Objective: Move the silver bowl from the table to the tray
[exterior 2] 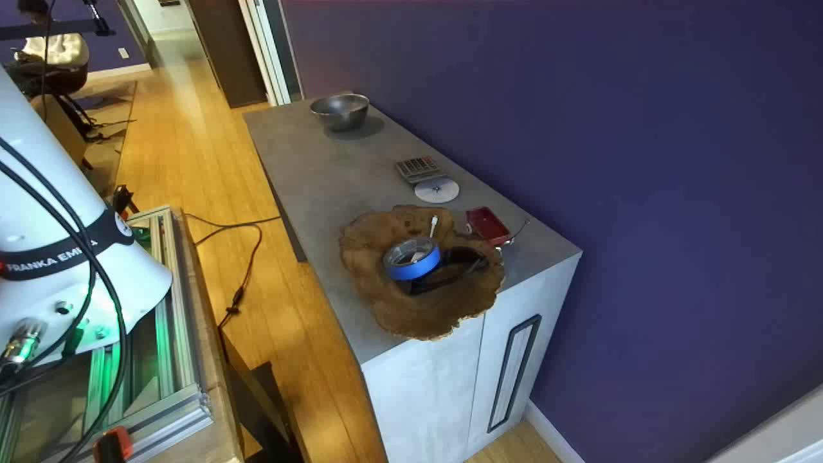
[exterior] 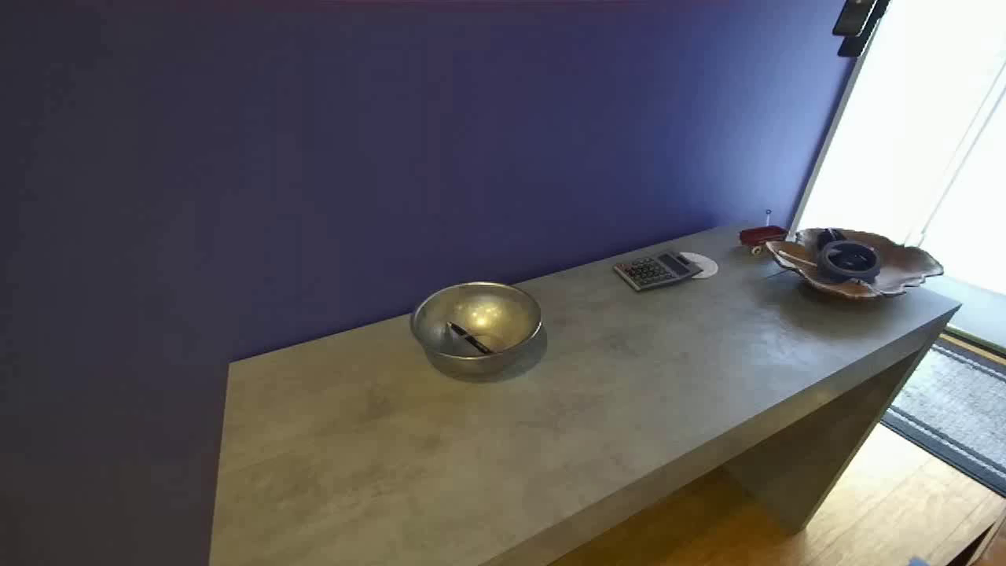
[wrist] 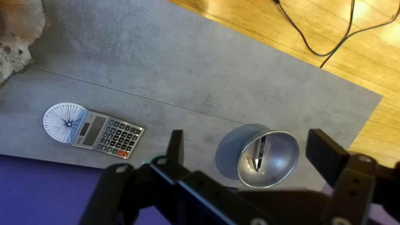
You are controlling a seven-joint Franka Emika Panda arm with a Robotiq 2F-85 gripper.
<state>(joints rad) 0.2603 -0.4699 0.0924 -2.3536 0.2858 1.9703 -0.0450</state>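
The silver bowl (exterior: pixel 507 314) stands upright on the grey table (exterior: pixel 377 464), near the wall; it also shows in an exterior view (exterior 2: pixel 341 116) and in the wrist view (wrist: pixel 279 159). A pen (exterior: pixel 469 338) lies inside it. The wavy-rimmed tray (exterior: pixel 904 271) is at the table's opposite end, brown in an exterior view (exterior 2: pixel 366 257) and partly cut off in the wrist view (wrist: pixel 22 28). My gripper (wrist: pixel 250 150) is open and empty, high above the table. The bowl shows between its fingers, well below and untouched. Dark gripper parts (exterior: pixel 859 23) show at an exterior view's top right.
A blue tape roll (exterior 2: pixel 411 259) and dark items lie in the tray. A red toy wagon (exterior 2: pixel 487 225) stands beside it. A calculator (wrist: pixel 109 134) and a white disc (wrist: pixel 61 122) lie between bowl and tray. A purple wall (exterior: pixel 471 157) runs along the table's back edge.
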